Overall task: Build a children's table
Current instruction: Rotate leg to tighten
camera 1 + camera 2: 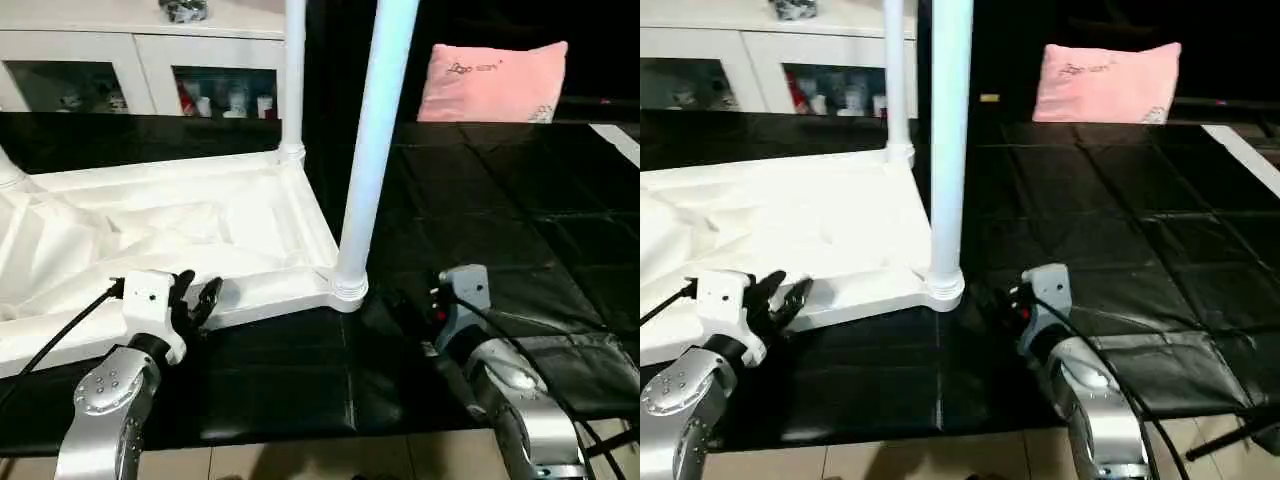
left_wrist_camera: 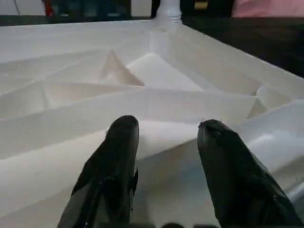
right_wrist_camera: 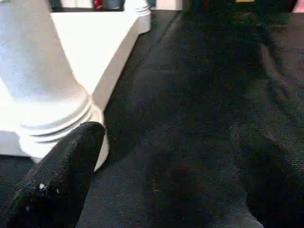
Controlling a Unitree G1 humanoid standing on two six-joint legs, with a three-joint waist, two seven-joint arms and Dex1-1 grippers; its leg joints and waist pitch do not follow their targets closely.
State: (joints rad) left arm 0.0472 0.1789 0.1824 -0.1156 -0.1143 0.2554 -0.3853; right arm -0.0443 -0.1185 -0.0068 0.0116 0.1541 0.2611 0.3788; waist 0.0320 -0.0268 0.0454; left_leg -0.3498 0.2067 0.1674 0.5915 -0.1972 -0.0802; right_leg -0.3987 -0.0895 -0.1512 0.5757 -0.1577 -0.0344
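The children's table lies upside down on a black mat, the ribbed underside of its white tabletop [image 1: 190,225] facing up. One white leg [image 1: 372,150] stands upright in the near right corner socket and another leg [image 1: 294,80] in the far right one. My left gripper [image 1: 196,297] is at the tabletop's near rim, its fingers [image 2: 118,156] apart with the rim just beyond them and nothing between. My right gripper [image 1: 415,300] rests low on the mat just right of the near leg's base [image 3: 52,109], open wide, one finger [image 3: 61,180] close to that base.
A black mat [image 1: 500,220] covers the work table to the right. A pink pillow [image 1: 492,82] leans at the back right. A white cabinet with glass doors [image 1: 140,70] stands behind the tabletop. Black cables run along both silver forearms.
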